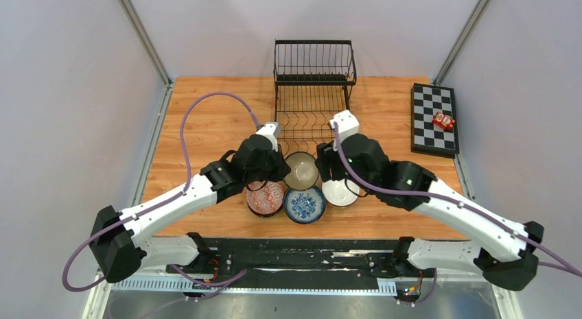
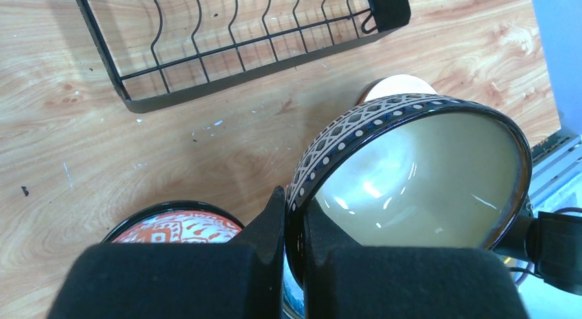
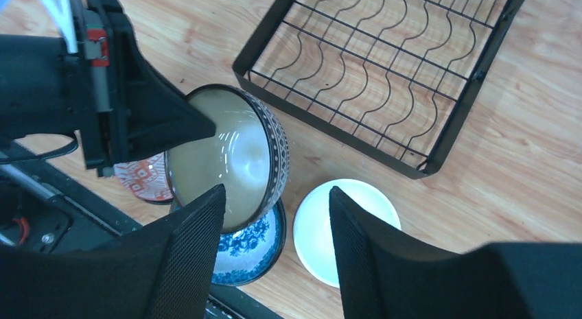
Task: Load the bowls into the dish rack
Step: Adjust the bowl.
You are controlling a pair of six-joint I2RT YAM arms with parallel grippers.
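My left gripper point(image 2: 296, 210) is shut on the rim of a dark-patterned bowl with a pale green inside point(image 2: 418, 175), holding it tilted above the table; it also shows in the top view point(image 1: 301, 170) and the right wrist view point(image 3: 233, 158). A red-patterned bowl point(image 1: 265, 197), a blue-and-white floral bowl point(image 1: 305, 204) and a plain white bowl point(image 1: 340, 193) sit on the table near the front. My right gripper point(image 3: 274, 202) is open above the white bowl point(image 3: 343, 226). The black wire dish rack point(image 1: 313, 86) stands behind, with no bowls in it.
A checkered board point(image 1: 434, 118) with a small red object point(image 1: 443, 120) lies at the right back of the wooden table point(image 1: 206, 120). The rack's slotted base point(image 2: 240, 38) lies just beyond the held bowl.
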